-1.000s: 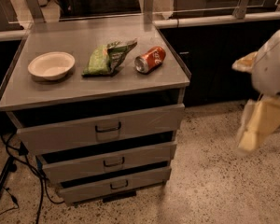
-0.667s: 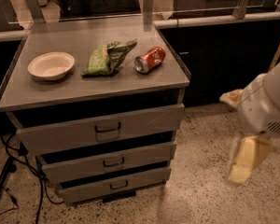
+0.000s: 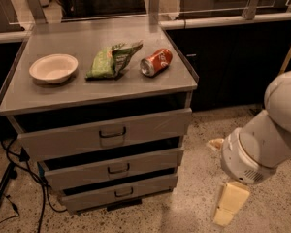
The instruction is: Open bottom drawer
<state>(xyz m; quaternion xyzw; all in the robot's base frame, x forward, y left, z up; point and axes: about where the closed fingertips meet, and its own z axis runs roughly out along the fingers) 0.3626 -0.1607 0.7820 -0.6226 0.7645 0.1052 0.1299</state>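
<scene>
The bottom drawer [image 3: 121, 192] is the lowest and shortest of three grey fronts in a cabinet at the left, with a small dark wire handle [image 3: 122, 192] at its centre. All three fronts look shut or nearly so. My gripper [image 3: 229, 204] hangs at the lower right, cream-coloured, below the white arm joint [image 3: 254, 152]. It is well to the right of the cabinet, about level with its top, and touches nothing.
On the cabinet top [image 3: 94, 92] lie a white bowl [image 3: 53, 67], a green bag [image 3: 112, 59] and a red soda can [image 3: 156, 62] on its side. Black cables [image 3: 24, 178] trail on the floor at the cabinet's left. A dark counter runs behind.
My arm has swung down and toward the cabinet; the gripper dropped at the right to about the height of the cabinet top. The drawers have not moved.
</scene>
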